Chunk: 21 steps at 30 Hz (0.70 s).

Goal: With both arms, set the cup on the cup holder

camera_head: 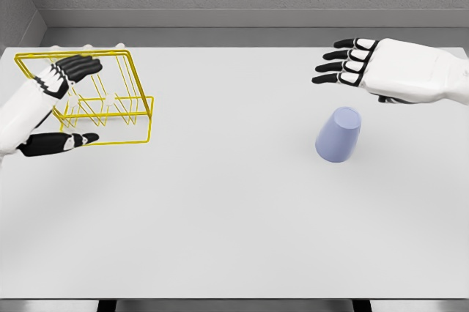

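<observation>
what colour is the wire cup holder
Yellow: the cup holder shows clearly in the head view, at the table's left.

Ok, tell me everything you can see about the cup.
The cup is a plain pale lavender tumbler, smooth and matte, plastic by the look of it, with no handle or markings. It tapers, and the narrower closed end faces up, so it seems to stand upside down on the white table, leaning slightly in this view. It sits right of centre, just below the right hand, which hovers open and does not touch it. The yellow wire holder is far off to the left.
</observation>
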Each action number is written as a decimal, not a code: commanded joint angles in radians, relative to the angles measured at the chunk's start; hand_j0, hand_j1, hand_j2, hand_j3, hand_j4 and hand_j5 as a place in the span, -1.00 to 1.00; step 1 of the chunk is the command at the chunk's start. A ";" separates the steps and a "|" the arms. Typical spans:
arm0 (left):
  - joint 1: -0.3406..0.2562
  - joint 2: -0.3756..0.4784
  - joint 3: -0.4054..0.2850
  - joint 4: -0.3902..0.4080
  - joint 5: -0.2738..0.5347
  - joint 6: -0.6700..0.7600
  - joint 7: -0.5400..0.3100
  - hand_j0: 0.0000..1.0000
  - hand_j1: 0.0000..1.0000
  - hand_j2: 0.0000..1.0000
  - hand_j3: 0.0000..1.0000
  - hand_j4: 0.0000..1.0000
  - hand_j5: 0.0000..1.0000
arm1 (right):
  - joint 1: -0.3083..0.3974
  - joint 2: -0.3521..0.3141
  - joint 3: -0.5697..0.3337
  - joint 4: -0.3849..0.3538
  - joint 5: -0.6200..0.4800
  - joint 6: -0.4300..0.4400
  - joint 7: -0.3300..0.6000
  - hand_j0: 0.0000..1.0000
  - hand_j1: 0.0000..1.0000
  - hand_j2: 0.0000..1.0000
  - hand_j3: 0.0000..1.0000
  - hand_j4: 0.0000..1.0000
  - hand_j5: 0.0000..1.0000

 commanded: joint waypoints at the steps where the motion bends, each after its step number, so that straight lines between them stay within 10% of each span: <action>1: 0.000 -0.003 -0.003 -0.001 0.000 0.000 0.001 1.00 1.00 1.00 1.00 1.00 1.00 | 0.000 -0.005 -0.001 0.000 -0.002 0.001 0.000 1.00 1.00 1.00 1.00 1.00 1.00; 7: -0.008 -0.019 -0.002 -0.001 -0.003 0.000 0.001 1.00 1.00 1.00 1.00 1.00 1.00 | -0.006 -0.014 -0.032 0.083 -0.035 0.001 -0.068 1.00 1.00 1.00 1.00 1.00 1.00; 11: -0.005 -0.022 0.000 -0.001 0.000 0.000 0.001 1.00 1.00 1.00 1.00 1.00 1.00 | -0.075 0.055 -0.036 0.092 -0.085 0.001 0.394 0.99 0.99 0.99 0.99 0.99 0.99; 15: 0.002 -0.049 -0.009 0.000 0.000 0.000 0.001 1.00 1.00 1.00 1.00 1.00 1.00 | -0.110 0.153 -0.025 0.249 -0.075 0.001 0.394 0.99 0.99 0.99 0.99 0.99 0.99; 21: 0.008 -0.101 -0.155 0.003 0.026 0.000 0.010 1.00 1.00 1.00 1.00 1.00 1.00 | -0.107 0.206 0.042 0.272 0.013 0.001 0.394 0.98 0.98 0.98 0.98 0.98 0.98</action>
